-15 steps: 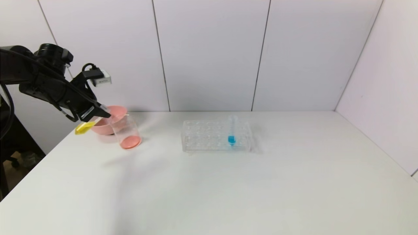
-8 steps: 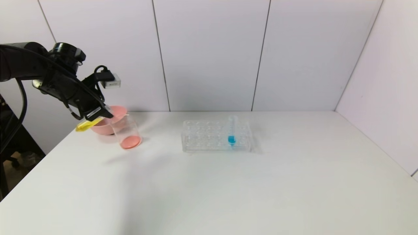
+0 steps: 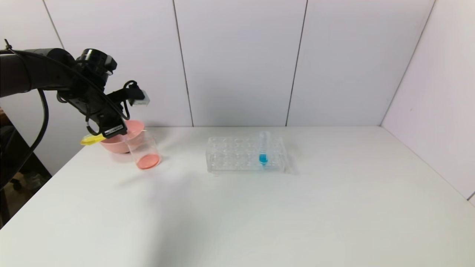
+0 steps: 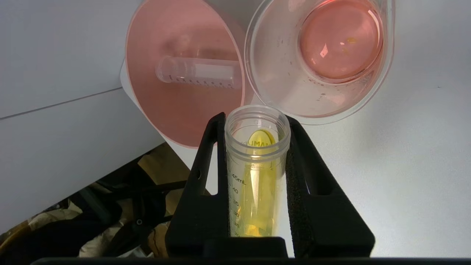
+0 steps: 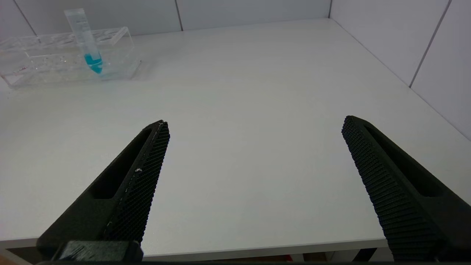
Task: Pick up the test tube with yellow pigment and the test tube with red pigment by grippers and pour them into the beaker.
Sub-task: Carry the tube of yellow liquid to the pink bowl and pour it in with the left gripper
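Observation:
My left gripper [image 3: 111, 130] [image 4: 257, 121] is shut on the test tube with yellow pigment [image 3: 92, 139] [image 4: 255, 176]. It holds the tube almost level at the table's far left, its open mouth close to the rim of the beaker [image 3: 144, 150] [image 4: 320, 59]. The beaker stands upright with red-orange liquid in its bottom. An empty clear tube [image 4: 198, 72] lies in the pink bowl [image 3: 120, 142] [image 4: 173, 103] right behind the beaker; I cannot tell if it is the red one. My right gripper [image 5: 254, 127] is open and empty above the table's near edge.
A clear many-holed rack [image 3: 245, 155] [image 5: 62, 55] stands mid-table with one upright tube of blue liquid [image 3: 263, 150] [image 5: 86, 40]. The table's left edge runs just beside the bowl. White wall panels close the back and right.
My left gripper has turned almost in place, tipping the yellow tube from a downward slant to nearly level, its mouth nearer the beaker. Nothing else moved.

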